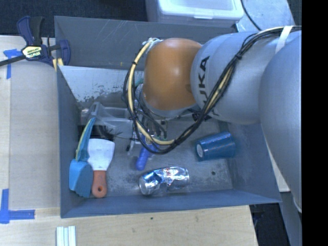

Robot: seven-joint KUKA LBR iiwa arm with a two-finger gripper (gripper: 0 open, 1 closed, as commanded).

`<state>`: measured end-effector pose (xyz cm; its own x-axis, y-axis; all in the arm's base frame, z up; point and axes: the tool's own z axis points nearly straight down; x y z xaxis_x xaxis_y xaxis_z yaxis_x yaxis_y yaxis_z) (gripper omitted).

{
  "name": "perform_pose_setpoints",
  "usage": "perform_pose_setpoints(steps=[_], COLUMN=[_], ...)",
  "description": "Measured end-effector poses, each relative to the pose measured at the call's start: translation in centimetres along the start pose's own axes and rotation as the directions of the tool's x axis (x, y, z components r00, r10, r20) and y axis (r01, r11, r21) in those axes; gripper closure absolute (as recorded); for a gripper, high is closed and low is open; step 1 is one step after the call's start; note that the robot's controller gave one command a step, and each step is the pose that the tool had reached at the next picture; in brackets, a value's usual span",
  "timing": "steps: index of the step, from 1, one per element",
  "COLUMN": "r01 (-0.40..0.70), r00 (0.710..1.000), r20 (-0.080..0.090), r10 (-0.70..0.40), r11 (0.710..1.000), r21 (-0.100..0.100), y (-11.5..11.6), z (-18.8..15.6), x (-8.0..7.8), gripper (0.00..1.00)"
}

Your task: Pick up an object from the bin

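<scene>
At the near side of the bin (154,205), the grey metal floor is scuffed and speckled with dark spots. A crushed can (164,180) – silver with blue print – lies on its side close to the near wall. Left of it, in the near left corner, a white scraper (101,158) with an orange-brown handle rests against a blue brush (79,176) whose blue and yellow handle slants away toward the far right.

Farther in, mid-floor, a short blue stick-shaped piece (142,160) lies tilted, just on the near side of the gripper (145,140). It is the thing closest beneath the tool. Whether the claw is spread or pressed together cannot be told – cables and the orange cover (169,76) hide it. Right of this, a blue cylinder (216,146) lies on its side, apart from the rest.

Farther left, a grey object (105,111) sits at the foot of the sloped far wall, which is scratched and flecked dark. Beyond the far rim stands a white container (197,4).
</scene>
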<state>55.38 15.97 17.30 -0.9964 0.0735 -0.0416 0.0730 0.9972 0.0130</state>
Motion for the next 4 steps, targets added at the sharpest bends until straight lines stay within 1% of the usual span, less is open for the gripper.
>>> perform_pose_setpoints(steps=[1, 2, 3, 4], r01=[-0.006, 0.385, 0.099, 0.448], r00=[1.000, 0.923, 0.995, 0.894], r20=[0.012, 0.010, 0.021, 0.029], r10=[0.006, -0.385, -0.099, -0.448], r11=[1.000, 0.923, 0.995, 0.894], r21=[-0.004, 0.002, -0.005, 0.007], y=[0.6, 0.0, 0.3, -1.9], z=[0.0, 3.2, 6.0, -10.2], x=[-0.7, -3.9, 0.1, -3.6], gripper=[0.00, 0.00, 0.00, 1.00])
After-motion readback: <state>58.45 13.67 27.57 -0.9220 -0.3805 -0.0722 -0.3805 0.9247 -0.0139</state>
